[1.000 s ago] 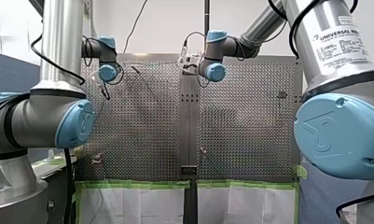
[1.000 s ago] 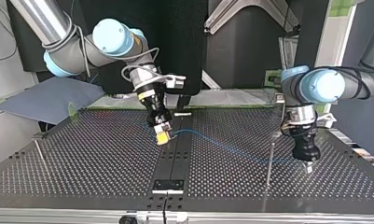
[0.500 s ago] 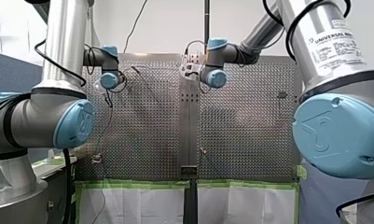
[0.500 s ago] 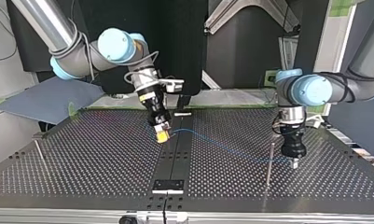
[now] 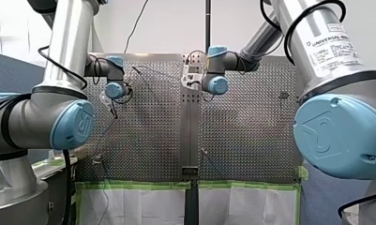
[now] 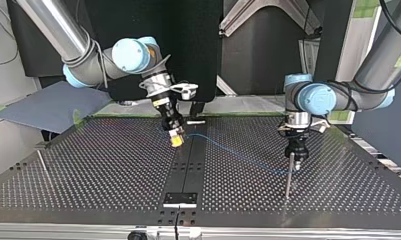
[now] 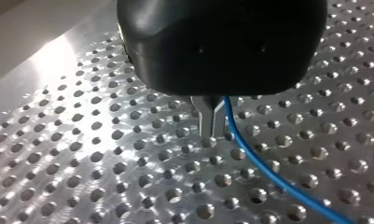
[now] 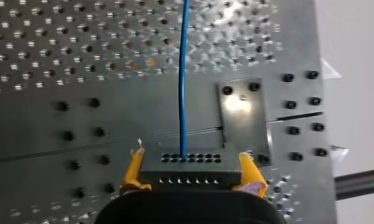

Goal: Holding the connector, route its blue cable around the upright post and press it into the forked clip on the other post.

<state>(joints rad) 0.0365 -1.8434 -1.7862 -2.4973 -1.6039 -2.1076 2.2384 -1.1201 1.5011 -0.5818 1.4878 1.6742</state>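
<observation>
**Cable at the post, wrap not yet made**

My right gripper (image 8: 192,169) clamps the black connector (image 8: 189,161) between yellow pads, and its blue cable (image 8: 183,74) leaves straight ahead. In the top view the cable runs between three and four o'clock to the upright post (image 6: 288,177). My left gripper (image 7: 211,126) hangs there, metal fingers drawn together just beside the cable; I cannot tell whether they nip it. The step looks like rounding the post. Next, carry the connector toward nine o'clock, to the thin far post (image 6: 44,167), keeping tension.

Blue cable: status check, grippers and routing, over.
Right gripper shut on connector. Left gripper shut, blue cable alongside, at the upright post. Cable not yet clipped. No obstruction seen.
</observation>
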